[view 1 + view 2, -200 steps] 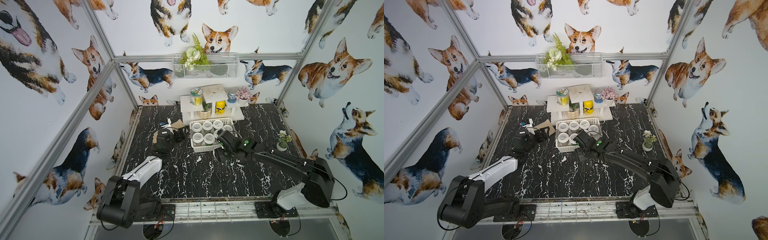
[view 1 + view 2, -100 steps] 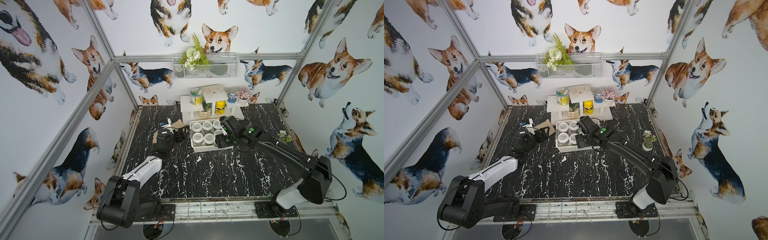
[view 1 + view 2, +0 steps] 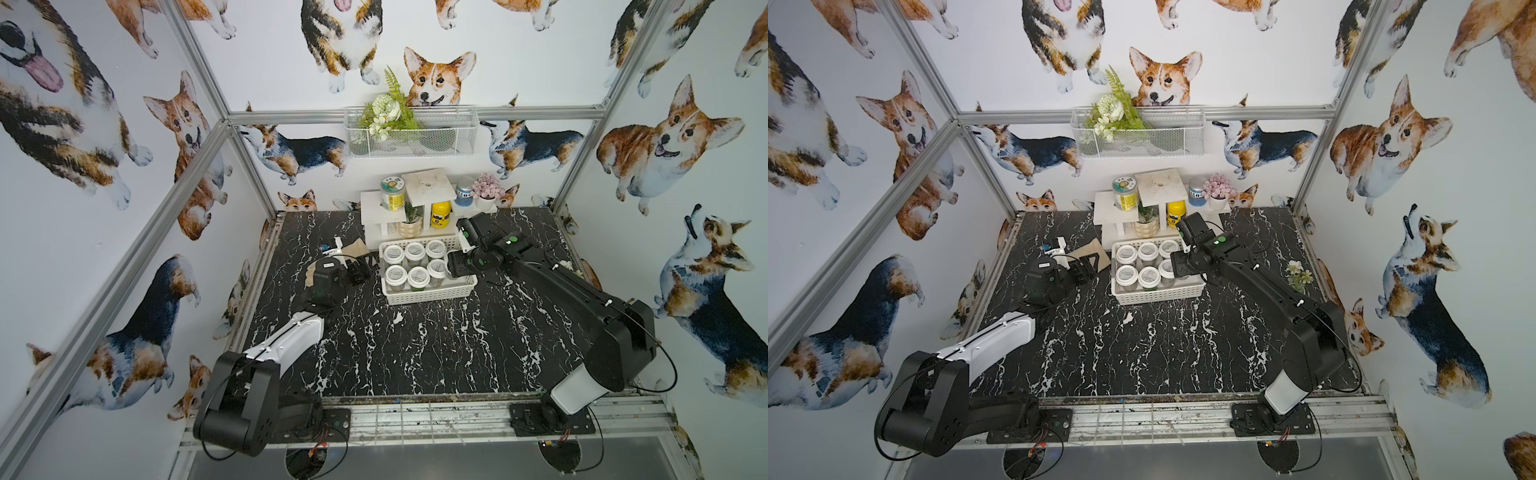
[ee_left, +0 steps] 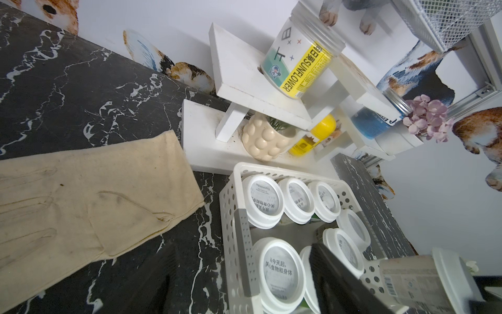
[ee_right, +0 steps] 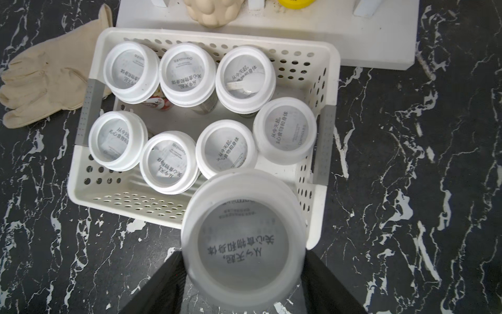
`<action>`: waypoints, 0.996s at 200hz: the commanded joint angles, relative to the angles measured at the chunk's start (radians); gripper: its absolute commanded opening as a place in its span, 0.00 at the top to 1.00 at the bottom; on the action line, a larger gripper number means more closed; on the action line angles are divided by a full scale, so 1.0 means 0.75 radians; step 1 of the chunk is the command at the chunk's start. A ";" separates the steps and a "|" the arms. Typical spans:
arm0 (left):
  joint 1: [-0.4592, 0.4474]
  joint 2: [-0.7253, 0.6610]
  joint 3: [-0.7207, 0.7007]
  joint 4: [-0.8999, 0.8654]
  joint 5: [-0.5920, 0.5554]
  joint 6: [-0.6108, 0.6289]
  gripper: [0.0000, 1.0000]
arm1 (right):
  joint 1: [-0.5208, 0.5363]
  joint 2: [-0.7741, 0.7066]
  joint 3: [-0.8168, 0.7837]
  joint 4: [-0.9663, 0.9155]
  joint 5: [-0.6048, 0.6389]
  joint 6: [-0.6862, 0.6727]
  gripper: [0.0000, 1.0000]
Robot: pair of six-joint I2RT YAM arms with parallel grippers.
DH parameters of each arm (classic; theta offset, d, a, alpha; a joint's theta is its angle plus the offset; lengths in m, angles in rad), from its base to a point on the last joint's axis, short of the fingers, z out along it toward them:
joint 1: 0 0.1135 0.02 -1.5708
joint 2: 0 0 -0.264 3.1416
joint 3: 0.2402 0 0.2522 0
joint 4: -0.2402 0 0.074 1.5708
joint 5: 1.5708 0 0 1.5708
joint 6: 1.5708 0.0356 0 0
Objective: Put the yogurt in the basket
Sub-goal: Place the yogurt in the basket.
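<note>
**Yogurt jar eight poised over the basket's near corner**

The right gripper (image 5: 241, 271) is clamped on the held yogurt jar (image 5: 241, 233). Its fingers press either side of the body under the white lid, and the jar is upright with its long axis running straight down from the wrist.

Just below and ahead of the gripper sits the white basket (image 5: 217, 36). In the wrist view, the basket's near corner on the right arm's side lies under the jar. Whether the jar's base clears the rim I cannot tell.

Seven yogurt jars (image 5: 225, 149) stand inside the basket, lids up. Three line the wall farthest from the gripper and four form the nearer row, the closest just ahead of the held one. Bare floor shows along the near wall and in the far corner on this arm's side.

I judge that the placement calls for a short descent into that bare floor, keeping off the rim and the neighbouring lids.

The left gripper (image 3: 359, 270) sits low beside the basket's opposite end, well apart from the held jar. I cannot tell how its jaws stand.

Farther out, a glove (image 4: 81, 204) lies on the counter (image 3: 415, 353).
</note>
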 commanded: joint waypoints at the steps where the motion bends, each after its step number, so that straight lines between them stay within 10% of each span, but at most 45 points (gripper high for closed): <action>1: 0.002 0.003 0.004 0.029 0.005 0.001 0.18 | -0.020 0.017 -0.010 0.040 -0.010 -0.050 0.30; 199: 0.002 0.004 0.004 0.027 0.005 0.001 0.18 | -0.053 0.215 -0.095 0.137 0.050 -0.107 0.32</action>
